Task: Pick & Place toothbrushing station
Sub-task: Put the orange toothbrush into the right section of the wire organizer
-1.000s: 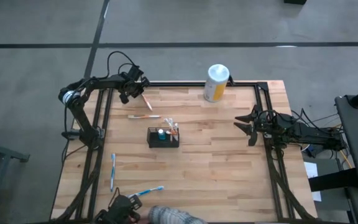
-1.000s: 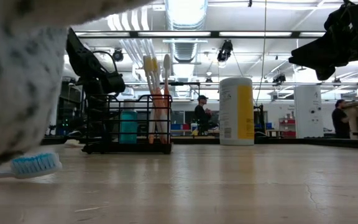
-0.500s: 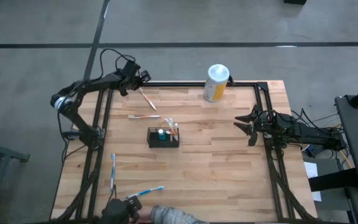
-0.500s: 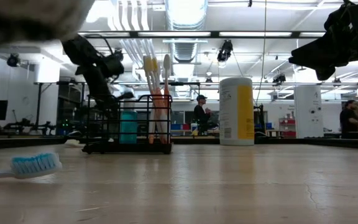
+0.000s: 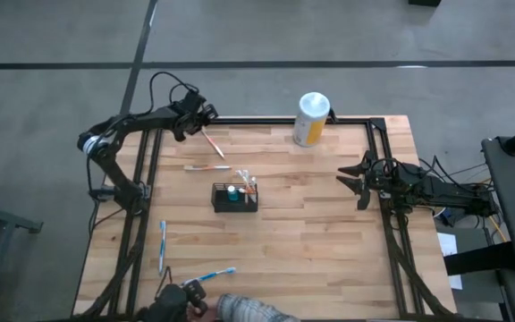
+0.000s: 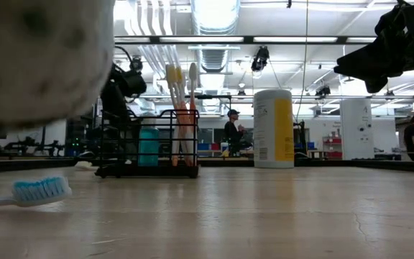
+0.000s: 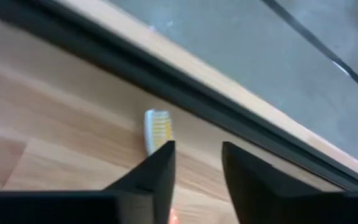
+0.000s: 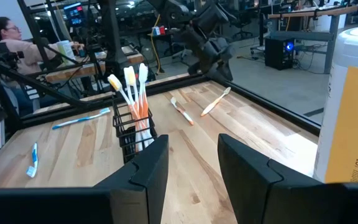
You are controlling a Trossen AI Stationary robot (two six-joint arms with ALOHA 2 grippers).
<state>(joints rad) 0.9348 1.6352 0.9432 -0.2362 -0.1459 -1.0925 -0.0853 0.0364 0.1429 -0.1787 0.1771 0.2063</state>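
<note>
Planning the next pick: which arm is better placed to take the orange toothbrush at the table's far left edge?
Left. The left gripper hovers right over that toothbrush, fingers apart with its yellow bristles just ahead. The right gripper waits across the table, beyond the basket.

Black wire-mesh basket (image 5: pixel 235 198) stands upright mid-table, holding upright toothbrushes (image 6: pixel 181 108).

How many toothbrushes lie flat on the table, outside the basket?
4: an orange toothbrush by the far rail, another orange toothbrush nearer the basket, a blue toothbrush at the left, another by the near edge.
</note>
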